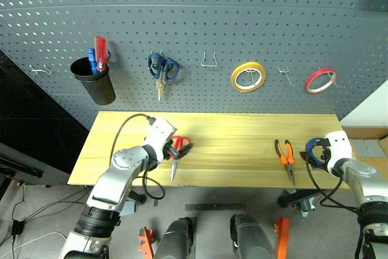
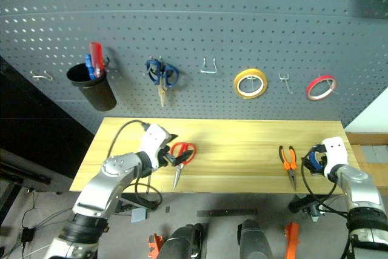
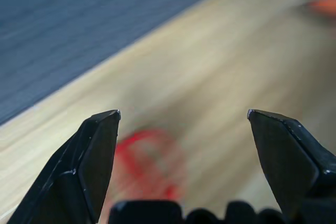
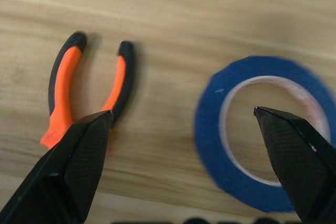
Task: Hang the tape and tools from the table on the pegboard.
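Observation:
The red-handled scissors (image 1: pixel 180 145) lie on the table (image 1: pixel 236 141) at the left front, with the blades pointing toward the front edge. My left gripper (image 1: pixel 172 151) hovers open right at their handles, which show blurred between its fingers (image 3: pixel 100 150) in the left wrist view. At the right front lie the orange-black pliers (image 1: pixel 286 157) and, beside them, the blue tape (image 4: pixel 252 129). My right gripper (image 1: pixel 318 153) stands open just over the tape, partly hiding it from the head views. The pegboard (image 1: pixel 242 16) rises behind the table.
On the pegboard hang a black cup (image 1: pixel 95 82) with red and blue screwdrivers, blue-handled scissors (image 1: pixel 162 68), a yellow tape ring (image 1: pixel 248 76) and a red tape ring (image 1: pixel 321 80). Bare hooks (image 1: pixel 209 60) (image 1: pixel 285 75) sit between them. The table's middle is bare wood.

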Robot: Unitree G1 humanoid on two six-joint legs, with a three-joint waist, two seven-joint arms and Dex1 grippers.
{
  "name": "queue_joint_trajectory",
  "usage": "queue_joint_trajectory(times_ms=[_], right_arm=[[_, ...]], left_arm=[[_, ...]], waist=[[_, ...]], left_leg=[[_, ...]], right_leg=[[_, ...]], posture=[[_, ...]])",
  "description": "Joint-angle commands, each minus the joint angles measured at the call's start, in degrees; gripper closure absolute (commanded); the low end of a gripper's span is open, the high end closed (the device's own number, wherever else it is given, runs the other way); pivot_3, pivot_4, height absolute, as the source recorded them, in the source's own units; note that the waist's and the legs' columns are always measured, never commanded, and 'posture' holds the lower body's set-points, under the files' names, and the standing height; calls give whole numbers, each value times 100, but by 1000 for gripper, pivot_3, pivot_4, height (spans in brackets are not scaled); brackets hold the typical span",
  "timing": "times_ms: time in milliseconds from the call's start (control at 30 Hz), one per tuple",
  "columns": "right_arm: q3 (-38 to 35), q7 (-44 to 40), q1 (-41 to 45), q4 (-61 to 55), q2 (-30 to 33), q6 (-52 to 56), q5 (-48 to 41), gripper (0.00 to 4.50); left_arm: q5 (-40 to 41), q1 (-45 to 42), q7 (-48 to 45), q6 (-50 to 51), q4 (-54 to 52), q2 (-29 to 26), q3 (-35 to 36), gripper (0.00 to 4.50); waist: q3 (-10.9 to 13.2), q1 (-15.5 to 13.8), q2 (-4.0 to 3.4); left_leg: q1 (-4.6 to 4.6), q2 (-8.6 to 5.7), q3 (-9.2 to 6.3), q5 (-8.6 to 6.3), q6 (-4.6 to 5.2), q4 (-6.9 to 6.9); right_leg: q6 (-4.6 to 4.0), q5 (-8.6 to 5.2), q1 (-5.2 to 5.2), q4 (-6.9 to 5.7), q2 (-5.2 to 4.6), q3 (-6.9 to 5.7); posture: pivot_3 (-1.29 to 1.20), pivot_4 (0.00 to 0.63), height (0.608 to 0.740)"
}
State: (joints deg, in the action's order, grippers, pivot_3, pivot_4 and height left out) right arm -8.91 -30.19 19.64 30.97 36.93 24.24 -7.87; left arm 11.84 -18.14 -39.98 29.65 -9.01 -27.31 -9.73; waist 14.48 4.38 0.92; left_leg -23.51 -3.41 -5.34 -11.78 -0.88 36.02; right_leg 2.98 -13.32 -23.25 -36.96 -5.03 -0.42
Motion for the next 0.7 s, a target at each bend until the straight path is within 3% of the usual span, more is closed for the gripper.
queue_joint_trajectory(times_ms=[33, 300, 467, 700], right_arm=[[137, -191, 562, 704, 222, 154, 166, 0], [375, -259, 1881, 2928, 308, 140, 562, 0], [508, -401, 2235, 3641, 328, 81, 745, 0], [778, -323, 2185, 3956, 272, -153, 1066, 2288]], left_arm=[[334, -447, -872, -10, -440, 16, -532, 316], [193, -1151, -1669, -575, -136, 173, -1149, 316], [109, -1284, -1809, -806, 70, 238, -1195, 316], [269, -1308, -1927, -599, 110, 213, -1037, 238]], waist=[[86, 20, 10], [269, 57, 40], [330, 62, 81], [332, 56, 90]], left_leg=[[-7, -3, 6, -2, 3, 2], [-29, 2, 40, -4, 7, 4], [-34, 2, 44, -5, 8, 7], [-34, 1, 39, -5, 8, 10]], right_leg=[[1, 1, -3, 1, -1, -1], [2, 2, -24, 2, -1, -1], [3, 3, -26, 4, -2, 0], [8, 4, -23, 5, -2, -3]], posture=[[-179, 327, 740], [-167, 342, 740], [-159, 344, 740], [-138, 326, 740]])
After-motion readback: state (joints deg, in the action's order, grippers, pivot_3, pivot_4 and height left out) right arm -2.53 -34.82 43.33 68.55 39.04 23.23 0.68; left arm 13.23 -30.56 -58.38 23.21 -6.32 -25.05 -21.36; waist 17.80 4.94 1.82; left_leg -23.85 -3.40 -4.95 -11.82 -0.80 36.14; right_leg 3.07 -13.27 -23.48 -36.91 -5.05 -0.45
